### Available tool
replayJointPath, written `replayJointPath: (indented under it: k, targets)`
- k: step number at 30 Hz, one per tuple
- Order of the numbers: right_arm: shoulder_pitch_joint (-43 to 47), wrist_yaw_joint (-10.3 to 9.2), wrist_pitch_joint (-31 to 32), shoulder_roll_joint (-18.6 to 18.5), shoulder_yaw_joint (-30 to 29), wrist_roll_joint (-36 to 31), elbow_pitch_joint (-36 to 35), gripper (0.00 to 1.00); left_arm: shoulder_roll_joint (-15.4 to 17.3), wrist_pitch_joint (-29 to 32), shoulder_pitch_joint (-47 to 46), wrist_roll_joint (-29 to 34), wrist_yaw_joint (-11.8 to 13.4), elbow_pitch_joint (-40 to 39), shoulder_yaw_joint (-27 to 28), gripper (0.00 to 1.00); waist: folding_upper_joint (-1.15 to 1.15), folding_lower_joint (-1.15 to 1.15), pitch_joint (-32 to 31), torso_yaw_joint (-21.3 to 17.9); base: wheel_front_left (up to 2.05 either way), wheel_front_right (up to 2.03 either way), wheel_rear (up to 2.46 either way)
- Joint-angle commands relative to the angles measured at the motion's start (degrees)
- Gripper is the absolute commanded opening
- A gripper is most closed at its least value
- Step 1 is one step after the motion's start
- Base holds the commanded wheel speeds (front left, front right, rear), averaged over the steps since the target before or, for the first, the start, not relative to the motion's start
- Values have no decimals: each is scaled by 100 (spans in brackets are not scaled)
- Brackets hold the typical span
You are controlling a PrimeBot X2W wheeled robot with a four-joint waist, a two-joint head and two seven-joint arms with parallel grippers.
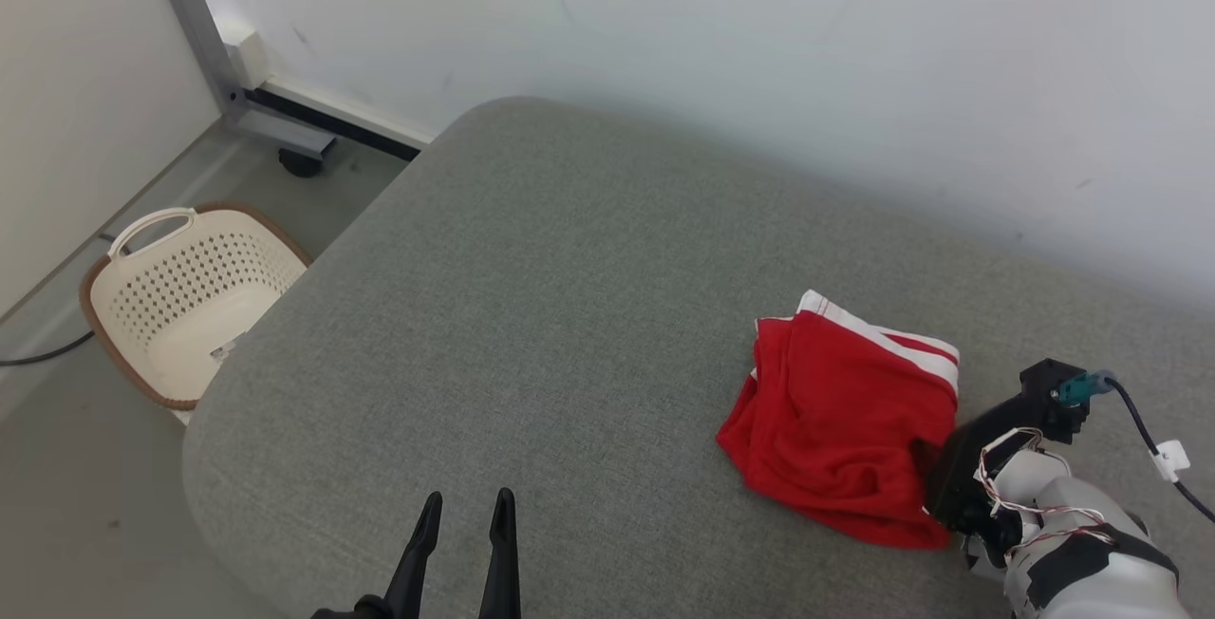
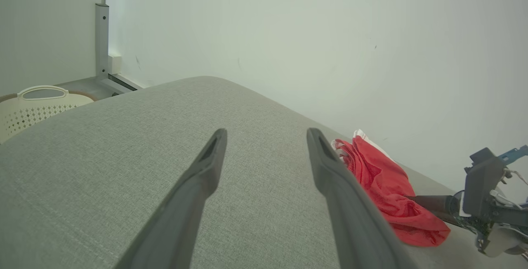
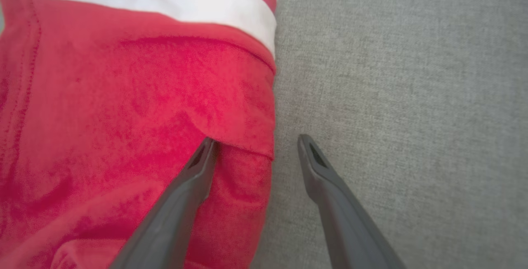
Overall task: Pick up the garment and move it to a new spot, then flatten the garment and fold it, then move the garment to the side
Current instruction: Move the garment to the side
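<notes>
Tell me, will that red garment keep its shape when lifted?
Probably not: the red garment lies in soft folds, so it would likely droop. It looks thin, so probably light. Pushed across the woven grey cushion, it may bunch rather than slide.

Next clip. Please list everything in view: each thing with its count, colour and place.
garment: one, red with white stripes, bunched on the right part of the cushion
cushion: one, grey fabric, middle of the head view, against the wall
laundry basket: one, cream with a brown rim, on the floor left of the cushion
metal frame: one, grey, by the wall at far left
cable: one, black, on the floor left of the basket
wall: white, behind the cushion
left pincer: dark, open, over bare cushion at the near edge
right pincer: dark, open, astride the garment's right edge
</notes>
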Motion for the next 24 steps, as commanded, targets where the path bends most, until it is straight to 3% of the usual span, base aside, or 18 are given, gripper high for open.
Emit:
replayJointPath:
  k: [1,11,12,13,14,20,24]
  targets:
    - [-41,-15,40,-27,-95,-155,0,100,4,-19,-28,-43,26,-38,-12,100,0,0,131,71,0,0,0]
    - [-209,-14,734,402,-1504,-1943,-261,98,5,-19,7,-142,149,-181,-79,100,0,0,318,133,0,0,0]
    - [-192,-13,810,436,-1593,-2099,-328,58,5,-19,6,-142,160,-180,-82,100,0,0,309,133,0,0,0]
    - [-167,-14,858,455,-1677,-2229,-407,33,5,-19,8,-140,172,-176,-80,100,0,0,294,130,0,0,0]
    - [-145,-14,878,456,-1746,-2344,-483,0,5,-19,12,-136,181,-171,-80,100,0,0,272,125,0,0,0]
    - [-115,-15,539,448,-1829,-2695,-379,0,5,-19,47,-46,79,-3,-90,100,0,0,-70,4,0,0,0]
    - [-204,-14,426,440,-1745,-2838,-341,0,4,-19,108,-65,52,8,-31,100,0,0,-256,-377,0,0,0]
